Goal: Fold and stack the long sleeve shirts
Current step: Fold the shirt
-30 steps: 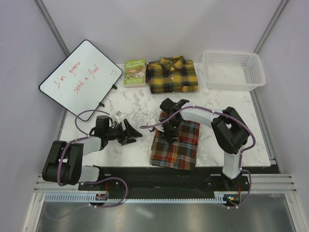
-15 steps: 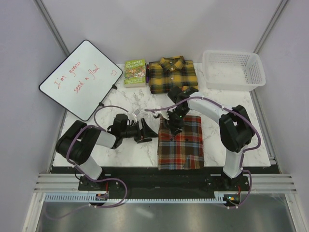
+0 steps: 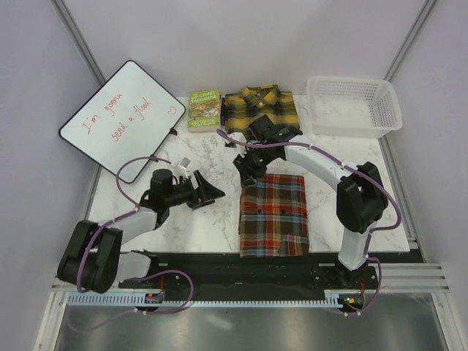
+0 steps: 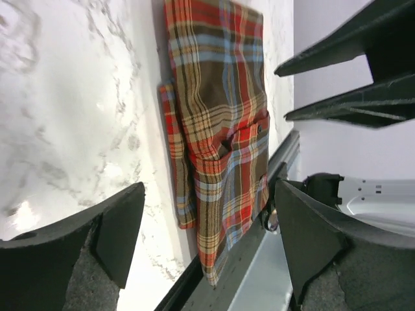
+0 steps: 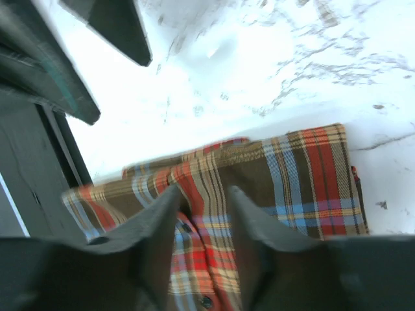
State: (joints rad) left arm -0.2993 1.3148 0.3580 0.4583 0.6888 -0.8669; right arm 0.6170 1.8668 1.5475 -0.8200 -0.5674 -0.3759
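Red-brown shirt (image 3: 274, 218): it is lying folded into a neat rectangle at the near edge of the table (image 3: 183, 228), its lower edge reaching the front rail. In the left wrist view, layers are showing along its side.

Left gripper (image 3: 212, 192): it is hovering over bare marble just left of that shirt with its jaws spread wide and nothing between them. Its camera is looking straight across at the fold.

Right gripper (image 3: 243, 172): it is hanging above the shirt's far left corner. Its fingers (image 5: 155, 223) are parted only a little and gripping nothing, and plaid is showing through the gap.

Yellow and black shirt (image 3: 260, 115): it is sitting folded at the far edge, collar away from the arms, well apart from the red-brown one. A green book (image 3: 205, 108) is just beside it on the left.

Step in hand: the folding is looking finished on both shirts, so I am reading this as the turn towards stacking.

Next move: one shirt is needing to go on top of the other. That is calling for both grippers to pinch opposite edges through all the layers. They then need to lift level so the fold is not spilling open, and to set it down square.
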